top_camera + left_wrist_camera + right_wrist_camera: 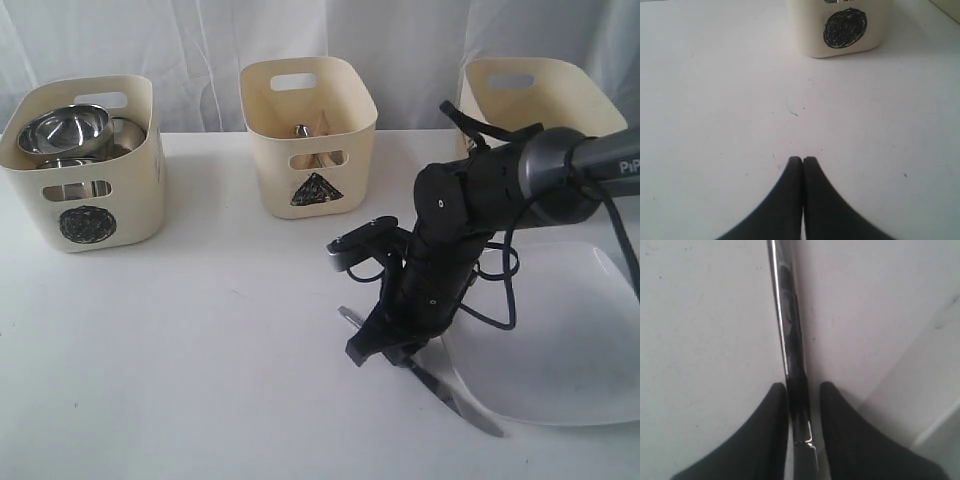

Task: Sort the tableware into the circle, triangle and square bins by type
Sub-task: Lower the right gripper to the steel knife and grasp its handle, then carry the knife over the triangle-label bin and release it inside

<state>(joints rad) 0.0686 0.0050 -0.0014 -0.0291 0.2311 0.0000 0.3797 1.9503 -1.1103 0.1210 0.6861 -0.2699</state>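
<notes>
A steel knife (462, 406) lies flat on the white table beside the large white rounded-square plate (560, 340). My right gripper (392, 352) is down at the table over the knife's middle. In the right wrist view the knife (789, 315) runs between the two black fingers of the gripper (802, 387). One finger touches it and a thin gap shows at the other, so the jaws stand narrowly open around it. Only the left wrist view shows my left gripper (802, 160), shut on nothing above bare table. Steel bowls (65, 130) sit in the circle bin (85, 190).
The triangle bin (310, 150) at the back middle holds cutlery (303, 131). A third cream bin (530, 95) stands back right, its mark hidden by the arm. The circle bin (840, 30) is ahead of the left gripper. The plate's rim (937, 432) lies close to the right fingers.
</notes>
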